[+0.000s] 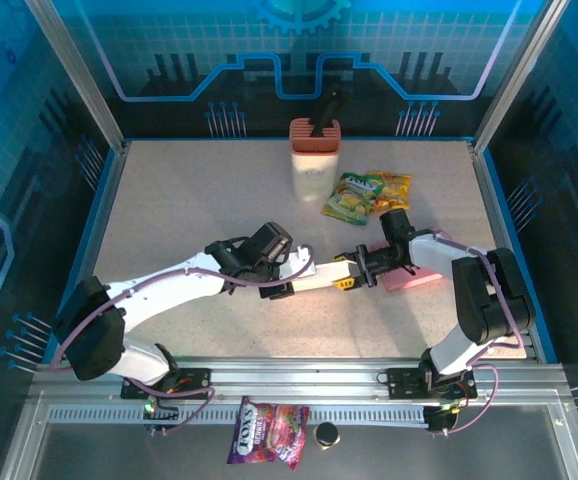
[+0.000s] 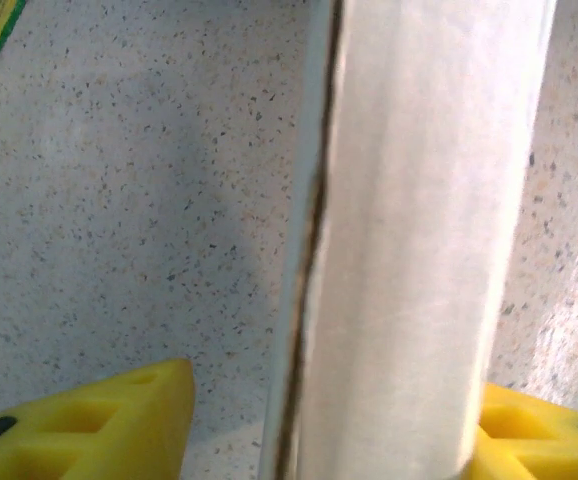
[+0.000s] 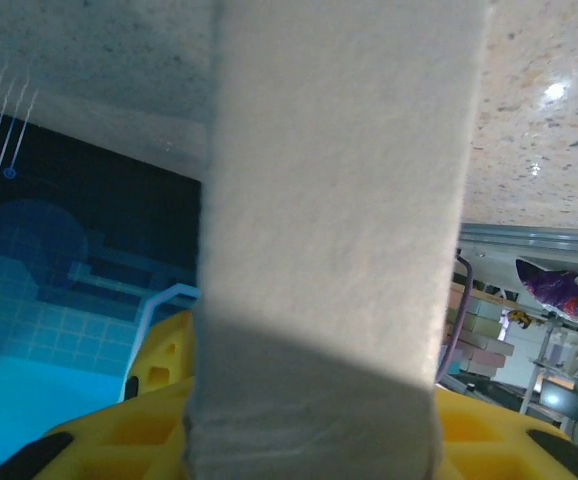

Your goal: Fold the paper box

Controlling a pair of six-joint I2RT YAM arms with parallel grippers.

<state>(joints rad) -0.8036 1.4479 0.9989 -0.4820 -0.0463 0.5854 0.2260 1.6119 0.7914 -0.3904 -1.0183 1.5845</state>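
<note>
The paper box (image 1: pixel 319 277) is a long cream strip held low over the table between the two arms. My right gripper (image 1: pixel 357 272) is opening at its right end. In the right wrist view the box (image 3: pixel 339 200) fills the space between the yellow fingers (image 3: pixel 159 370) of the right gripper (image 3: pixel 309 410). My left gripper (image 1: pixel 287 287) is at the box's left end. In the left wrist view the box (image 2: pixel 419 230) stands between the fingers of the left gripper (image 2: pixel 334 425). It lies against the right finger (image 2: pixel 539 430), with a gap to the left finger (image 2: pixel 109 430).
A pink flat piece (image 1: pixel 416 280) lies under the right arm. At the back stand a white container with a pink lid (image 1: pixel 315 160) and green and yellow snack packets (image 1: pixel 367 194). A purple candy bag (image 1: pixel 269 432) and a small black knob (image 1: pixel 326 434) sit on the front rail.
</note>
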